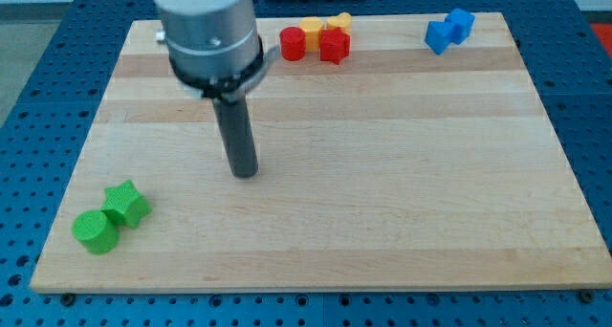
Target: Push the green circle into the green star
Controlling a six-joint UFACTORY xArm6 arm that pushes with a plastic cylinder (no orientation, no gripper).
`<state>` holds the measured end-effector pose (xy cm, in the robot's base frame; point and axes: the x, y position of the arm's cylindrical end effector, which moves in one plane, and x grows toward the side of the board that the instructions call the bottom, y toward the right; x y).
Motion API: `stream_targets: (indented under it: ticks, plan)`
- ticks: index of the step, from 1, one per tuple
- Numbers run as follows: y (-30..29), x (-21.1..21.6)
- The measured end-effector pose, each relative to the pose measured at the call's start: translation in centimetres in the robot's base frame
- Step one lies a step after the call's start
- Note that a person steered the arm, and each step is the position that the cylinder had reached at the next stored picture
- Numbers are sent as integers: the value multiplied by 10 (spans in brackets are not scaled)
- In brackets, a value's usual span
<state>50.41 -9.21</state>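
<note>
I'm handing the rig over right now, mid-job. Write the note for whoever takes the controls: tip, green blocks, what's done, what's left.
My tip is on the board, up and to the view's right of the green pair, touching no block.
The green circle sits near the view's bottom-left corner, with the green star just up-right of it. They look to be touching or nearly so; any gap is too small to judge.
Done: the circle looks to be at the star already.
Left: confirm contact; if there is a gap, bring the tip round to the circle's lower left and nudge it toward the star.
The red, yellow and blue blocks along the view's top edge are clear of the work.
</note>
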Motion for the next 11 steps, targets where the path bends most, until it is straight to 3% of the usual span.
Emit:
stream_targets:
  ticks: [2,3,6,11]
  plan:
    - [-31,94]
    - [-53,115]
    - [-161,112]
    - [-173,71]
